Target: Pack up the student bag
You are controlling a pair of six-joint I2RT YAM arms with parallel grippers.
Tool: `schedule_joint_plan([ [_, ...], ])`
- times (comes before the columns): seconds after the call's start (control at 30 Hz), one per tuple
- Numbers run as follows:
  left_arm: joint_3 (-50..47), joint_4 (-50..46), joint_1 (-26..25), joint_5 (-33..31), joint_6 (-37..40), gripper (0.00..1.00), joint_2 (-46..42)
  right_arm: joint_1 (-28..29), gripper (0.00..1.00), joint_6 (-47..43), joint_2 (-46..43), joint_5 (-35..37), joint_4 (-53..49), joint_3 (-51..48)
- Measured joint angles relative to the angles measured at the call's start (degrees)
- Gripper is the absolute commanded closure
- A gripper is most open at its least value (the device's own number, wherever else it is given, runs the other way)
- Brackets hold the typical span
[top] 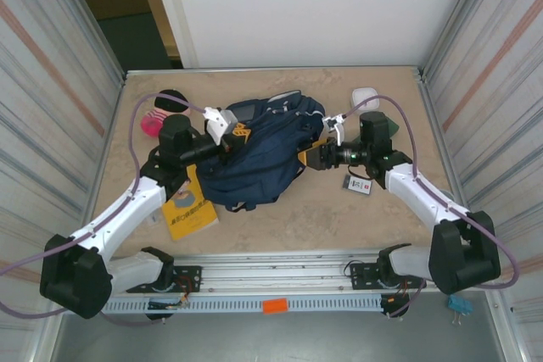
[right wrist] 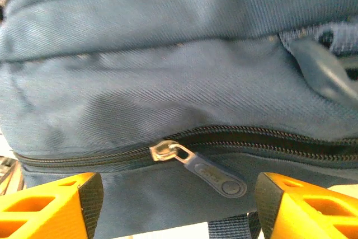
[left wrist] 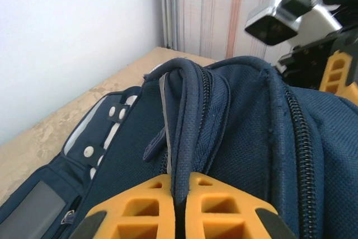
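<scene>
Two left claw (left wrist: 179, 187) fingers (left wrist: 134, 206), cropped, pinch the student bag (left wrist: 251, 138).

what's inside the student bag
No contents can be seen. Outer navy fabric and a zipper pull are visible on the student bag; whatever is inside is covered.

Beige table (top: 288, 218) bears student bag (top: 263, 158), yellow book (top: 188, 214), card (top: 358, 185).
</scene>
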Motion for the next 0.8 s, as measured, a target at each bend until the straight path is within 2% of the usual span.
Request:
schedule_joint_plan([
  [0.17,0.0,0.3,0.5,3.7,-1.4,1.00,0.1,0.2,0.23,-0.3,3.2,-3.2,0.5,0.8],
  [0.27,0.0,0.5,0.5,5.2,-1.9,1.00,0.3,0.2,0.26,-0.7,3.8,-4.9,0.7,2.1],
  [0.57,0.0,1.6,0.8,6.6,-2.7,1.00,0.6,0.2,0.58,-3.8,3.9,-9.2,-1.0,4.4],
  [0.7,0.0,1.7,0.8,6.7,-3.0,1.00,0.7,0.2,0.65,-5.1,3.4,-9.3,-2.8,4.4],
  [0.8,0.0,2.3,0.8,7.0,-3.1,1.00,0.9,0.2,0.67,-5.3,3.2,-9.6,-3.7,4.4],
])
